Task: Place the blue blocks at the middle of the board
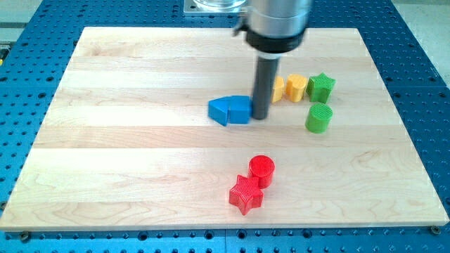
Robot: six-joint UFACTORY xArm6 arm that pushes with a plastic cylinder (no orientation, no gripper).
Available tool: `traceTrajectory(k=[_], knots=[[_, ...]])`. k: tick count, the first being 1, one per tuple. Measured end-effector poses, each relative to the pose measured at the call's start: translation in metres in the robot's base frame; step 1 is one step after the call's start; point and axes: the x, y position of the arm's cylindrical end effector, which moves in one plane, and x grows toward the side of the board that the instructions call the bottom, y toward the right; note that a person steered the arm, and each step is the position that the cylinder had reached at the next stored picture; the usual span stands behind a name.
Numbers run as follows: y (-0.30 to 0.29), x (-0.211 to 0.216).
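Two blue blocks lie touching near the board's middle: a left one (221, 110) with a pointed left end and a right one (240, 109) that looks cube-like. My tip (259, 117) stands on the board right against the right side of the right blue block. The dark rod rises from the tip to the arm's grey housing (275, 24) at the view's top.
Behind the rod, a yellow block (278, 89), partly hidden, and a second yellow block (297, 87). A green star (322, 86) and a green cylinder (318, 117) lie to the right. A red cylinder (261, 169) and a red star (246, 194) lie lower down. The wooden board (126, 154) rests on a blue perforated table.
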Motion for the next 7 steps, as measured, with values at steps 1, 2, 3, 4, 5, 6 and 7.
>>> traceTrajectory(k=[1, 2, 3, 4, 5, 6, 7], knots=[[-0.02, 0.019], [-0.034, 0.041], [-0.078, 0.025], [-0.086, 0.027], [-0.098, 0.067], [-0.082, 0.033], [-0.08, 0.02]])
